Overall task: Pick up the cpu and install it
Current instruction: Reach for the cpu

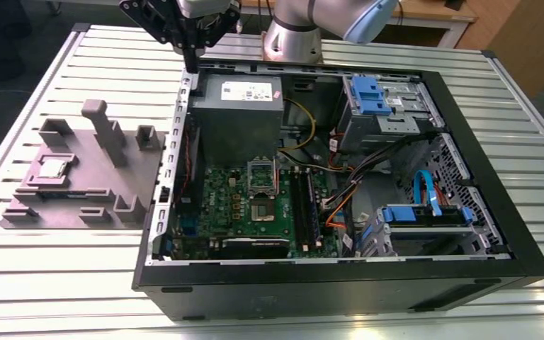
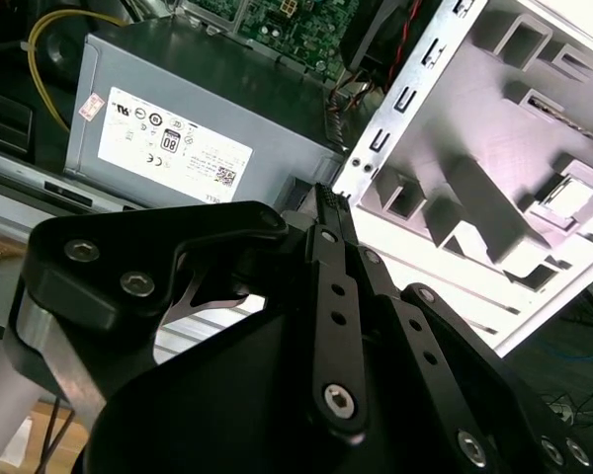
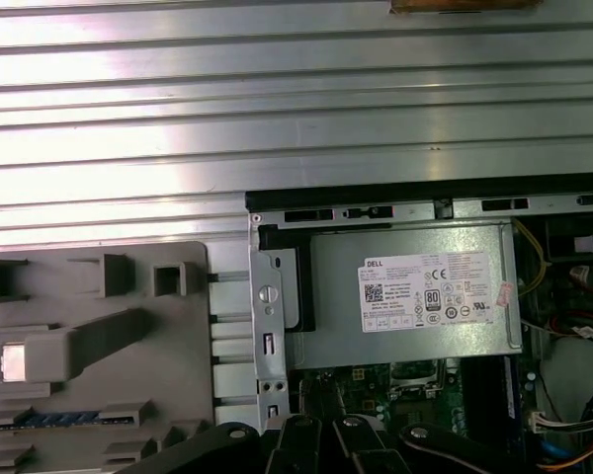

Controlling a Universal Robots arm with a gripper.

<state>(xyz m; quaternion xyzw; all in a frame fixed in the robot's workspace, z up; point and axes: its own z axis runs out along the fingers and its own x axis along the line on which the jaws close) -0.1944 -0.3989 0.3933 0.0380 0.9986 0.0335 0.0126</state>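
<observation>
1. End effector (image 1: 190, 64) hangs in the upper left of the exterior view, over the back rim of the open computer case (image 1: 348, 287) and just beside the power supply (image 1: 241, 106). In the second wrist view its fingers (image 2: 328, 257) meet at the tip. I read them as pressed together with nothing pinched between.
2. The cpu (image 1: 54, 168) lies flat in a recess of the grey-mauve fixture block (image 1: 93, 205), at the exterior view's left, about mid-height. It is well apart from the end effector and untouched.
3. In the second wrist view the cpu (image 2: 571, 200) reads as a bright square sunk among the block's posts. The first wrist view shows the cpu (image 3: 15, 360) the same way.
4. The block rests on the slatted metal table (image 1: 64, 283), just beside the case's outer wall.
5. The socket (image 1: 263, 177) sits on the green motherboard (image 1: 244, 212), near frame centre. Its frame is raised.
6. Handling, my judgement: a light, stiff, thin chip with a smooth metal top that is likely slippery. The contact side is fragile, so no scraping or tilting.
7. Best hold is on 2 opposite side edges with light pressure, keeping it level. The recess walls sit close around it, so there is little finger room.
</observation>
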